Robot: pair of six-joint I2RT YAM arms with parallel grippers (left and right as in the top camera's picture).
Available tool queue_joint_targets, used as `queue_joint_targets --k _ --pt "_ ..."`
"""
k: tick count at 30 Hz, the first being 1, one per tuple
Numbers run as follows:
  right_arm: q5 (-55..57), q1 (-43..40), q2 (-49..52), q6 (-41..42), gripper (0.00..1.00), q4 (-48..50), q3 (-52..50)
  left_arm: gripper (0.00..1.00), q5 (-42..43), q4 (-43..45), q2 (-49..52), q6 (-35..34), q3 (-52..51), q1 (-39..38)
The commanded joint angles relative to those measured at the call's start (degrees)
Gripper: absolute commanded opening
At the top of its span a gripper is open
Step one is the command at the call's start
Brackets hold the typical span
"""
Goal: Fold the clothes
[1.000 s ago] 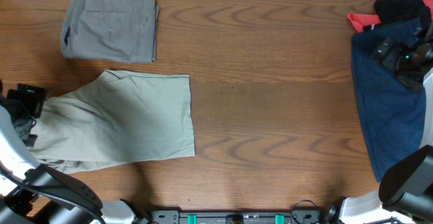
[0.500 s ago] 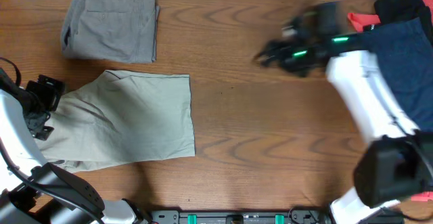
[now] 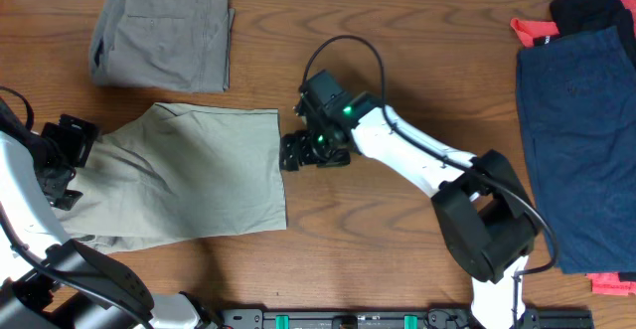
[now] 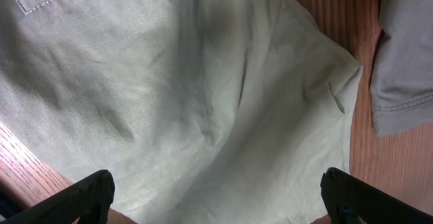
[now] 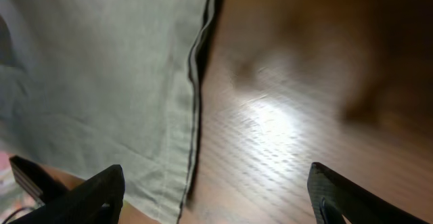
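On the desk's (image 3: 397,220) left half I see the khaki shorts (image 3: 189,175) spread flat, my left hand (image 4: 216,197) wide open over their outer end, gripping nothing, my right hand (image 3: 290,153) at their inner hem, fingers well apart and empty, grey-olive pair (image 3: 164,33) folded beyond, navy pair (image 3: 576,120) far right.

You have a brown wood-grain bench (image 3: 427,61) under everything, its dark wavy grain running side to side; in the right wrist view a bright patch of light glares off its surface. At the far right corner a lumpy black fabric heap (image 3: 591,11) touches a coral-red cloth (image 3: 532,31), and another red scrap (image 3: 613,285) shows at the near right edge. Along the near edge runs a black metal rail (image 3: 348,319) carrying small green tabs (image 3: 281,321).
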Motion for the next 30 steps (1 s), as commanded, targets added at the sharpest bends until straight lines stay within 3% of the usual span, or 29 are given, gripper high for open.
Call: queue_joint_targets --k 1,16,25,26,28,30 --pt "-1.81 2.45 1.38 1.31 0.84 0.79 -0.28 0.98 0.35 -0.5 -1.18 0.33 0.07 -0.17" --pt "-2.51 8.66 6.67 7.26 0.79 4.66 -0.31 0.98 0.35 -1.05 -1.18 0.35 0.07 -0.17" --pt "-2.27 9.38 9.46 7.74 0.36 5.68 -0.31 0.98 0.35 -1.2 -1.18 0.35 0.07 -0.17" --pt "-2.29 9.38 9.55 7.74 0.3 5.64 -0.31 0.98 0.35 -1.2 -1.18 0.35 0.07 -0.17" --pt "-1.95 9.38 9.55 7.74 0.03 5.42 -0.28 0.98 0.35 -1.18 -1.18 0.35 0.07 -0.17" --pt "-0.94 8.9 9.53 7.93 0.01 4.66 0.24 0.98 0.35 -1.18 -1.18 0.35 0.07 -0.17"
